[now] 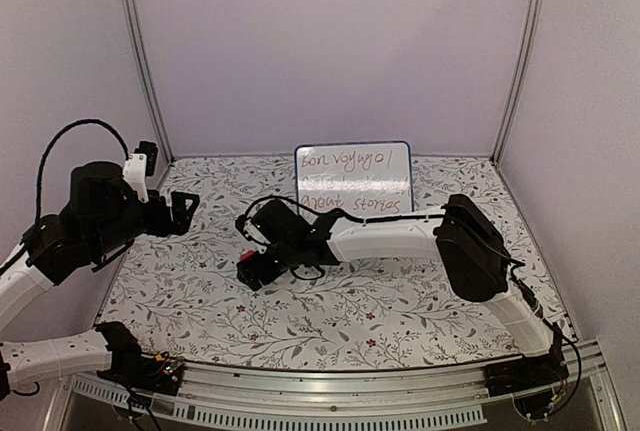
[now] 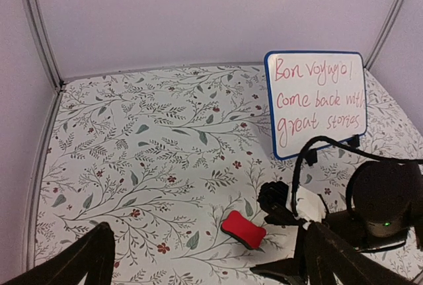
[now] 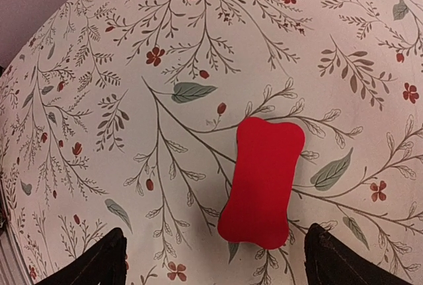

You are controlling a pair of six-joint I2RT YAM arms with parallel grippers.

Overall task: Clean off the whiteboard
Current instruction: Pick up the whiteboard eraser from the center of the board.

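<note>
Eraser (image 3: 261, 182) flat on desk (image 3: 99, 67) between my right fingers (image 3: 99, 262), spread wide, holding nothing; its long axis crosses closing line. Whiteboard (image 1: 353, 179) upright behind, writing on. Left fingers (image 2: 86, 262) spread, farther off.

Left arm (image 1: 90, 216) raised, jaws wide, right arm (image 1: 385, 236) stretched low, jaws apart

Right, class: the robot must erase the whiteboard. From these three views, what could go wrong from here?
1. The red eraser lies flat and skewed, off-centre between the fingers of the open right pincer. Closing could nudge it away or catch only one end.
2. The whiteboard stands upright on small clip feet, so wiping pressure might tip it backward.
3. The left pincer hangs open far from the board, so nothing braces it.
</note>
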